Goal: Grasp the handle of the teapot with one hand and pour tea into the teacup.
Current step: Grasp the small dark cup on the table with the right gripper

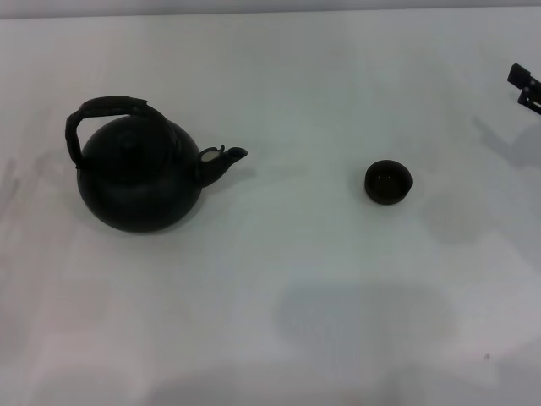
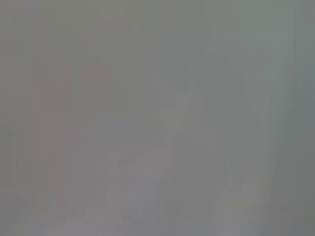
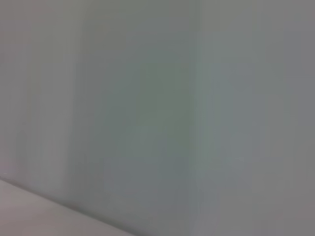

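Right gripper [image 1: 526, 87]: just a black bit at the far right edge of the head view; jaws can't tell, touching nothing.
Left gripper: not seen.
Teacup [image 1: 389, 182]: on the white table [image 1: 321, 279], near the right gripper, apart from it.
Teapot [image 1: 139, 176]: upright, well away from the right gripper, past the teacup; spout points at the teacup.
Handle [image 1: 100, 114]: arches over the teapot top, nothing holds it.
Wrist views: only blank grey.

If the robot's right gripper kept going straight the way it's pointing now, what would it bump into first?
Only a tip of the right gripper shows, at the table's far right edge. It seems aimed inward and slightly down, so probably bare table first; the teacup looks below that line, though depth is unclear.
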Available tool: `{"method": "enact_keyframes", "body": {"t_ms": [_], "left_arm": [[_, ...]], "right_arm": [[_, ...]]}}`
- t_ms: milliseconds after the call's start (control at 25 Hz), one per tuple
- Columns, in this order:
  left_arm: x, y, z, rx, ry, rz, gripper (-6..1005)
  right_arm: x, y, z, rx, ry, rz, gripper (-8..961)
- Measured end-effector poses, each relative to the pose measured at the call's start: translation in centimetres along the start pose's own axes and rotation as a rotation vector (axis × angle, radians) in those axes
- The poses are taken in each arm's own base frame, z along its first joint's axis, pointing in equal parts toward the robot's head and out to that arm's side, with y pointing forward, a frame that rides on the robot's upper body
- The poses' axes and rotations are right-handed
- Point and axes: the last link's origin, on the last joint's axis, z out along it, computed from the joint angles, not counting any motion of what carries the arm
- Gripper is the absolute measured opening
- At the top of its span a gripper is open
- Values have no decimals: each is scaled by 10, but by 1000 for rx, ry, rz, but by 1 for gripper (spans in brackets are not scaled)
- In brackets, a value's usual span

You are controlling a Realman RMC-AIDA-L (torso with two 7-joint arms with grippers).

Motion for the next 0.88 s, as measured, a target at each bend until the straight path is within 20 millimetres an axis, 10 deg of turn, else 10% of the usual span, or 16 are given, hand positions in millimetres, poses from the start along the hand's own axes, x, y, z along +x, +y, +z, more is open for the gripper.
{"method": "enact_keyframes", "body": {"t_ms": [880], "left_arm": [[-9,5,10,-16,-57,0,875]], "right_arm": [[-21,6,2,-370,223,34,834]]}}
